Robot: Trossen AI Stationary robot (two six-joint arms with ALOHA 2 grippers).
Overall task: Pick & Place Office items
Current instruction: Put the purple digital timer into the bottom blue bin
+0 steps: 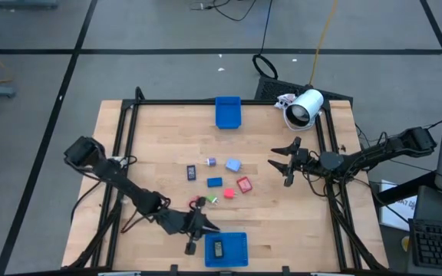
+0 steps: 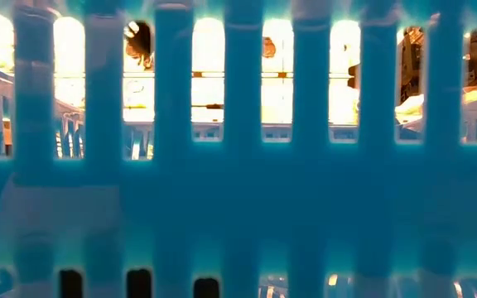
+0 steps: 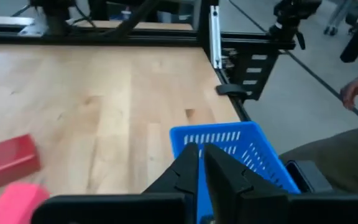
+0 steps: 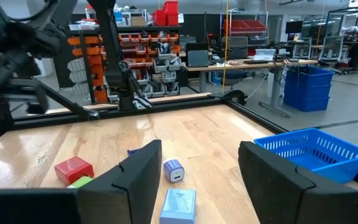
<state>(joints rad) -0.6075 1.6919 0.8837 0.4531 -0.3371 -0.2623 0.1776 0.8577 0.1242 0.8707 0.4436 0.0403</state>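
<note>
left claw [image 1: 196, 230] beside basket [image 1: 240, 247], blocks [image 1: 243, 184] apart

Closed left pincer [image 3: 201, 168] over blue basket [image 3: 253, 152]

The tabletop [image 1: 159, 146] was pale, smooth wood; its frame [image 1: 206, 102] matt black metal; the baskets [image 4: 316, 151] slotted blue plastic.

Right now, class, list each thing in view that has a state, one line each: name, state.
Left claw: shut, empty, beside the near blue tray.
Right claw: open, empty, above the table's right side.
Near blue tray: holds one dark piece.
Far blue tray: looks empty.
Red block: loose on the table.
</note>
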